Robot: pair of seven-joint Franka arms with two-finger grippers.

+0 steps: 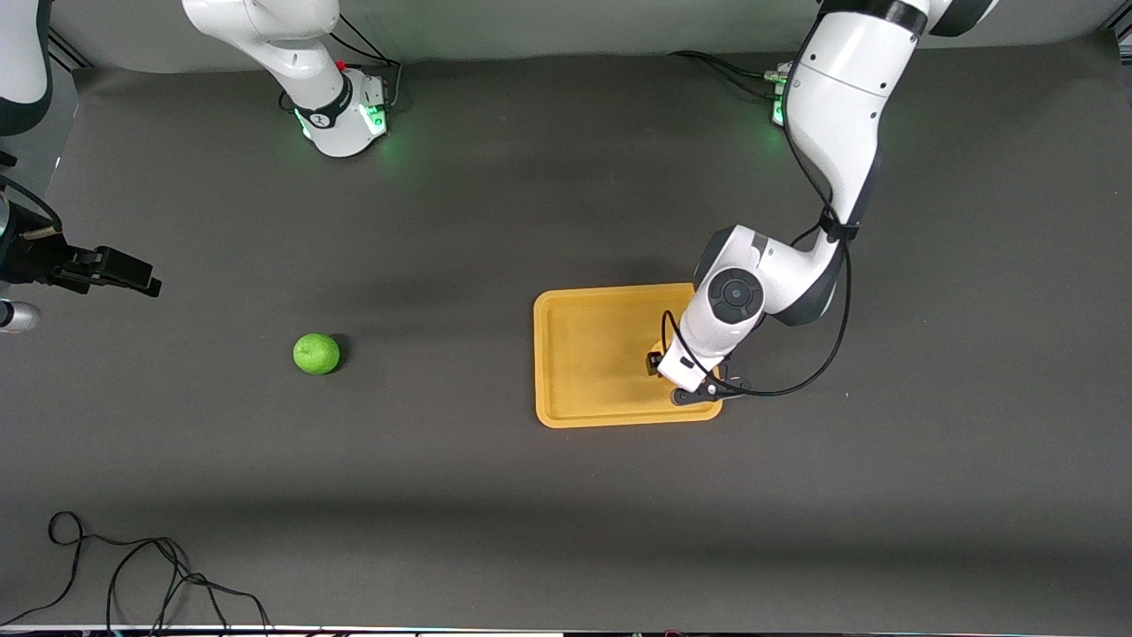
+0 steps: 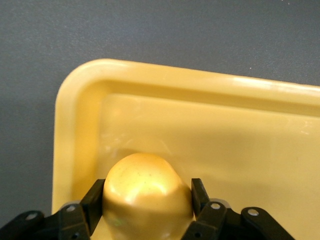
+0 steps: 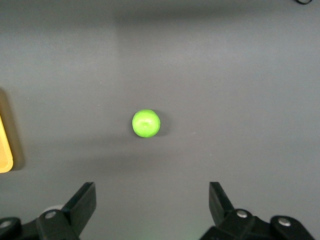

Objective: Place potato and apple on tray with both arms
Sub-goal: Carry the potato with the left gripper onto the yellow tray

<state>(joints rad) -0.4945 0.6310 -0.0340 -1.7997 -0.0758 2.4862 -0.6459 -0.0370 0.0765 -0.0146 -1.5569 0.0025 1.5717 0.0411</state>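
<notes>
From the front view I can read no brand or label; a mark on the black band of the right arm's base is too small to make out. The table (image 1: 548, 495) is a dark grey matte surface, with a loose black cable (image 1: 133, 575) lying along the edge nearest the camera and green lights glowing at both arm bases. The left gripper (image 1: 685, 376) is low over the tray (image 1: 584, 354), at the corner toward the left arm's end of the table, and its wrist hides what it holds. The apple (image 1: 317, 353) sits on the bare table, well apart from the tray, toward the right arm's end. A black piece of the right arm's wrist shows at the frame's edge, up over that end of the table.

In the left wrist view, the left gripper (image 2: 148, 200) is clamped on the potato (image 2: 145, 192), one finger on each side, directly above the tray (image 2: 210, 130) floor near a rounded corner.

In the right wrist view, the right gripper (image 3: 152, 205) hangs with its fingers (image 3: 82, 202) spread wide and empty. The apple (image 3: 146, 123) lies on the table under it, ahead of the fingertips, with nothing between them. A sliver of the tray (image 3: 4, 150) shows at the edge.
</notes>
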